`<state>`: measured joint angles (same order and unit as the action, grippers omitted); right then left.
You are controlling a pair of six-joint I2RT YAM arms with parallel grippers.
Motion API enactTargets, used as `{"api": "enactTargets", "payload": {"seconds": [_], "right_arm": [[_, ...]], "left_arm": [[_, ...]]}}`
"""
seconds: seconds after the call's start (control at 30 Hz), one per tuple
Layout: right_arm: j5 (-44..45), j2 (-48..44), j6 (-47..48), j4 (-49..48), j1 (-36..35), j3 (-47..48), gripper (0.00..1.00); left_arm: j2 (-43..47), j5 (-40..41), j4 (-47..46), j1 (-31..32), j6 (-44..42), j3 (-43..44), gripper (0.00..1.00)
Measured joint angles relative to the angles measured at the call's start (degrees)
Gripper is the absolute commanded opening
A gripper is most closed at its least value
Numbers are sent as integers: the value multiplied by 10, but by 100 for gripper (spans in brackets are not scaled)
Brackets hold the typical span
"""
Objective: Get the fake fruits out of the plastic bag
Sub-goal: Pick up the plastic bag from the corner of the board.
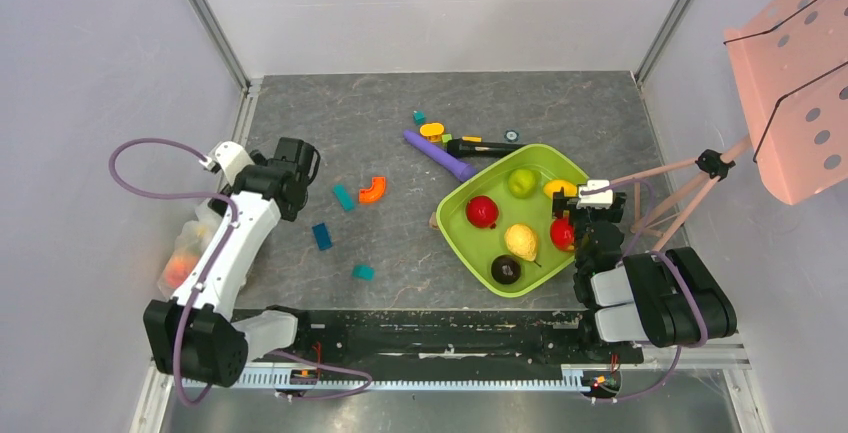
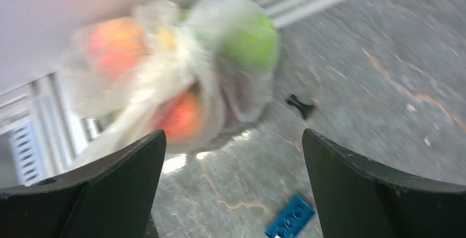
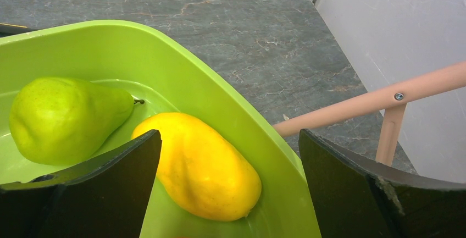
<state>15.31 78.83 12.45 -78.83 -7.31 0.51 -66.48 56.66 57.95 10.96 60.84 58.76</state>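
A dark grey marbled surface [image 1: 400,113] lies between pale walls, with a pink perforated panel [image 1: 800,83] on a stand at the right. The plastic bag [image 1: 185,253] sits at the surface's left edge against the wall, beside the left arm's forearm. In the blurred left wrist view the bag [image 2: 165,78] holds peach-orange fruits [image 2: 112,43] and a green fruit [image 2: 250,40].

The left tool [image 1: 300,161] is released, its jaws wide and empty. Seen from its own camera, it [image 2: 233,183] faces the bag without touching it, and a blue block [image 2: 290,216] lies low between the fingers.

Right of centre, a lime-green tray [image 1: 470,238] holds a green pear [image 1: 521,182], a yellow fruit [image 1: 558,189], a red apple [image 1: 482,211], a yellow pear [image 1: 521,242], a red fruit [image 1: 562,234] and a dark purple fruit [image 1: 506,270].

The right tool [image 1: 590,215] hangs over the tray's right rim, released and grasping nothing. In its wrist view the spread fingers frame the yellow fruit [image 3: 206,169], which lies beside the green pear [image 3: 60,117].

A purple stick [image 1: 438,155], an orange curved block [image 1: 373,190] and teal blocks [image 1: 343,197] lie on the surface between the arms.
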Motion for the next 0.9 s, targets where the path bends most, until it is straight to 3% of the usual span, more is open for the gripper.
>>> {"api": "enactTargets", "payload": {"seconds": [0.2,0.4,0.67,0.9], "right_arm": [[0,0,0,0,0,0,98],[0,0,0,0,0,0,98],[0,0,0,0,0,0,98],[0,0,0,0,0,0,98]], "left_arm": [[-75,109,215,0,200,83,100],[-115,134,286,-12,306,66,100],[-176,136,311,-62,344,42,100],[-198,125,257,-104,310,11,100]]}}
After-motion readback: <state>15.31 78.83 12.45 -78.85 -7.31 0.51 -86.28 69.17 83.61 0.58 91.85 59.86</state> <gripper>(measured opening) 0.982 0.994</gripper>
